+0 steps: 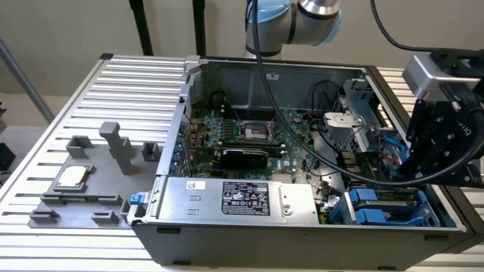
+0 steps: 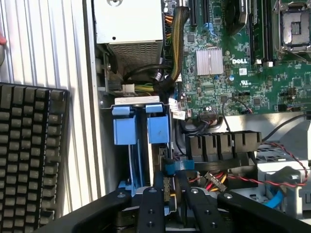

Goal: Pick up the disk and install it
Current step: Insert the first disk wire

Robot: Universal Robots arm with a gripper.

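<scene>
1. The open computer case [image 1: 250, 238] sits on the slatted tabletop [image 1: 128, 85]; its upper side is uncovered, so access from above is free.
2. The near right corner of the case is crowded: blue carrier tabs [image 1: 378, 207] stand upright in the drive bay, hemmed by the case wall on the exterior view's right.
3. The tool [image 2: 167, 194] hangs over that bay, its fingers [image 2: 151, 208] close together, with little room either side.
4. Red, black and yellow cables [image 2: 228, 177] cross beside the bay.
5. The silver power supply [image 1: 234, 198] blocks the near middle.
6. Left of the case, grey fixture blocks [image 1: 113, 141] stand up; the slats far of them lie bare.
7. A black keyboard [image 2: 29, 155] lies outside the case wall.
</scene>
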